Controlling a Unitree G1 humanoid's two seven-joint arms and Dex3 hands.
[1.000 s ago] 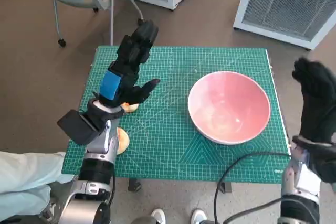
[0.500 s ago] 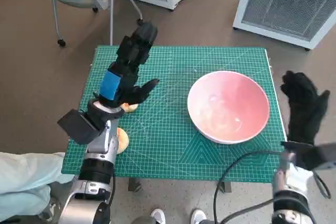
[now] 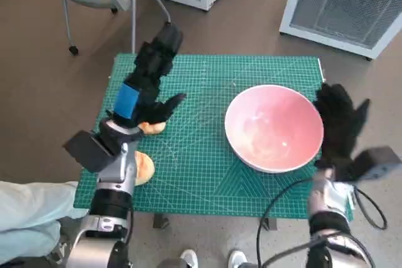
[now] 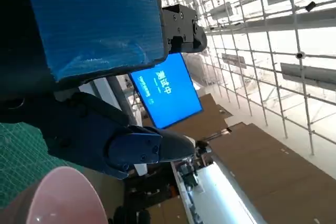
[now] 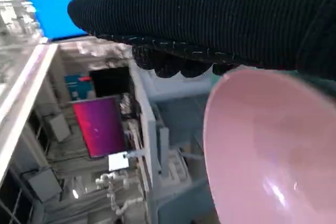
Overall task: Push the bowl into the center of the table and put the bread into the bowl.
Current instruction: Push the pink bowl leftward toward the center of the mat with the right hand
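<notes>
Pink glossy round bowl (image 3: 274, 127)

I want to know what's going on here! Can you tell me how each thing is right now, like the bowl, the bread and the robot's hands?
bowl: upright, empty, toward the table's right side, not yet centered.
bread: on the mat, partly hidden under the left hand.
second bread piece: on the mat by the left forearm.
left hand: open, above the bread, holding nothing.
right hand: open, fingers spread, beside the bowl's right rim.
</notes>
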